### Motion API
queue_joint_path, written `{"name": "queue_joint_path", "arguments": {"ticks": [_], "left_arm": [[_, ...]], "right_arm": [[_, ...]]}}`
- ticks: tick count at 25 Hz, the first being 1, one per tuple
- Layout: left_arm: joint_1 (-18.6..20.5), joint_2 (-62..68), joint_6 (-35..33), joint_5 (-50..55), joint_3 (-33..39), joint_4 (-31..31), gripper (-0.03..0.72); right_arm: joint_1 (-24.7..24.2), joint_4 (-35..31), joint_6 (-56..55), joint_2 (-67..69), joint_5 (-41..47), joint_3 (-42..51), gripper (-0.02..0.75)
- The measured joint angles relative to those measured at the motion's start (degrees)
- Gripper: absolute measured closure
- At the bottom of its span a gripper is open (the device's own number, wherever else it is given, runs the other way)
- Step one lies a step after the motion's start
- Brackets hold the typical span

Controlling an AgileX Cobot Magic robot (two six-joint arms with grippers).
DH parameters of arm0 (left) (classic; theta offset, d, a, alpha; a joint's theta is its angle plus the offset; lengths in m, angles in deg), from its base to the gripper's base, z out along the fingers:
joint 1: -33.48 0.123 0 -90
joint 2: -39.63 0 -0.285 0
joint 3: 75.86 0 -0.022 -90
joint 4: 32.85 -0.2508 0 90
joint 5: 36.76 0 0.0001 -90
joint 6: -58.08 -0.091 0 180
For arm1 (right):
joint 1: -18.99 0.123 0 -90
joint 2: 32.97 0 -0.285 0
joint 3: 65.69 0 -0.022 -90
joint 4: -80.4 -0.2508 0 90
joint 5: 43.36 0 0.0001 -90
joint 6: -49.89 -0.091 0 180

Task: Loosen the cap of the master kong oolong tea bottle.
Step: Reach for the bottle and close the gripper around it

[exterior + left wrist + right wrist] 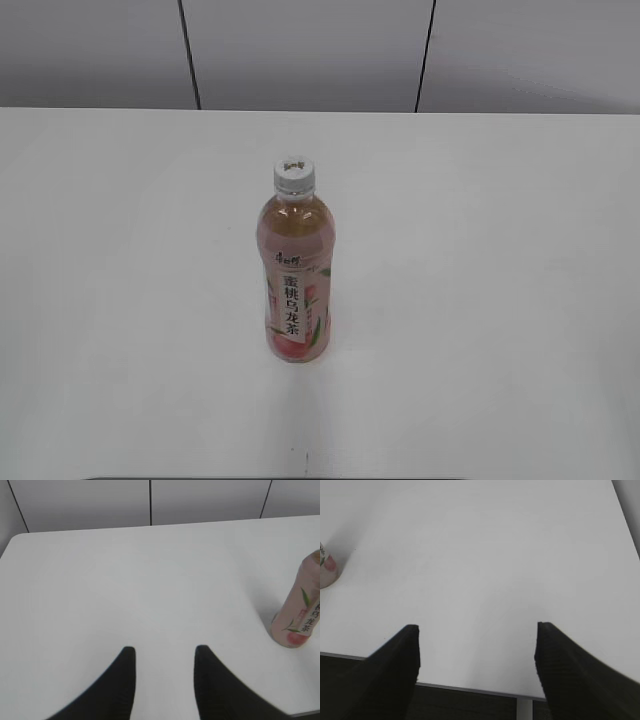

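The master kong oolong tea bottle (296,285) stands upright in the middle of the white table (120,250), with its pink-and-white peach label facing me. The white ribbed cap (295,173) sits on its neck. Neither gripper shows in the exterior view. In the left wrist view my left gripper (164,652) is open and empty over bare table, and the bottle's lower part (300,615) stands far to its right. In the right wrist view my right gripper (477,627) is open wide and empty near the table's front edge, with the bottle's base (326,570) at the far left.
A grey panelled wall (310,50) with dark seams runs behind the table. The table's front edge (470,689) shows under the right gripper, with dark space below it.
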Motion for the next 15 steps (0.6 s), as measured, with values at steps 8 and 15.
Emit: {"name": "queue_joint_path", "arguments": {"ticks": [8,15], "left_arm": [[0.00,0.00,0.00,0.00,0.00,0.00,0.447],[0.00,0.00,0.00,0.00,0.00,0.00,0.447]], "right_arm": [[0.00,0.00,0.00,0.00,0.00,0.00,0.192],[0.00,0.00,0.00,0.00,0.00,0.00,0.192]]}}
